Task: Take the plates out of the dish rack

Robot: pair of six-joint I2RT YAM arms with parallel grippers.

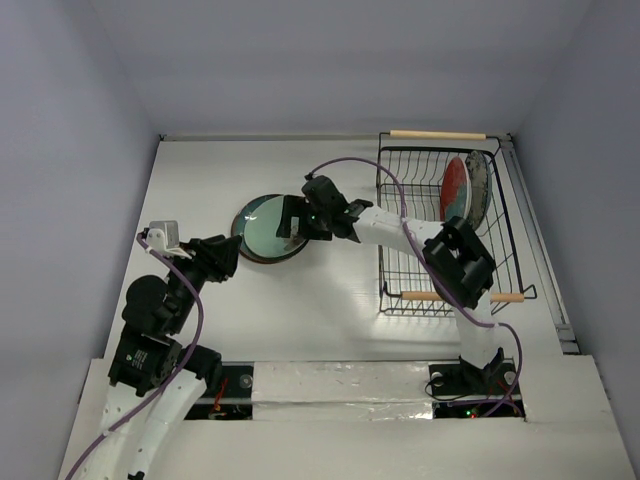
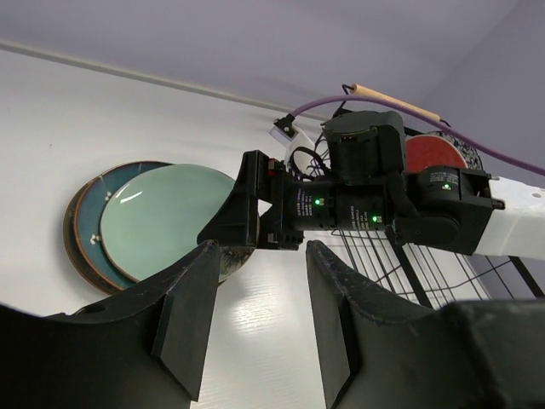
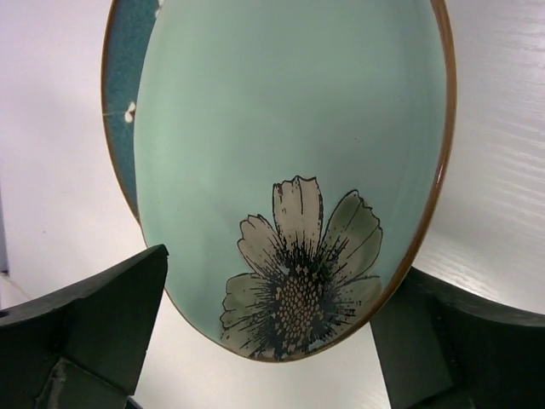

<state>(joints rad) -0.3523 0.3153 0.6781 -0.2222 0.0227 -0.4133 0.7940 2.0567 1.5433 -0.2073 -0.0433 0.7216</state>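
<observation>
1. Right end effector (image 1: pixel 292 222), that's mine. The jaws are spread wide with nothing clamped, one finger on either side of the near rim of the pale green plate (image 3: pixel 281 128).
2. The plate lies flat and fills my wrist view, its painted flower at bottom centre, closest to me. I can't tell whether my pads brush the rim or just clear it.
3. Right beneath it is the glossy teal plate (image 3: pixel 128 60), peeking out at the upper left of my wrist view. The green one sits a touch off-centre on it.
4. My read on the step in hand: the set-down on the stack is made, and nudging the green plate left, squarer onto the stack, comes next. To do it well I'd keep the jaws wide and push gently to the left, with no sudden sweep. A hard shove on the rim could send glazed plate skating over glazed plate.
5. A little further out, the left end effector (image 2: pixel 262 281) hovers near the stack, left of centre in the overhead view. Its jaws are partly apart and empty.
6. Farthest off, at the upper right of the overhead view, the dish rack (image 1: pixel 410 285) stands on the table (image 1: pixel 300 320), well apart from my fingers. A red plate (image 1: pixel 455 190) and a speckled-rim plate (image 1: pixel 481 185) stand on edge in its far slots. Those two look like what's left to unload.
</observation>
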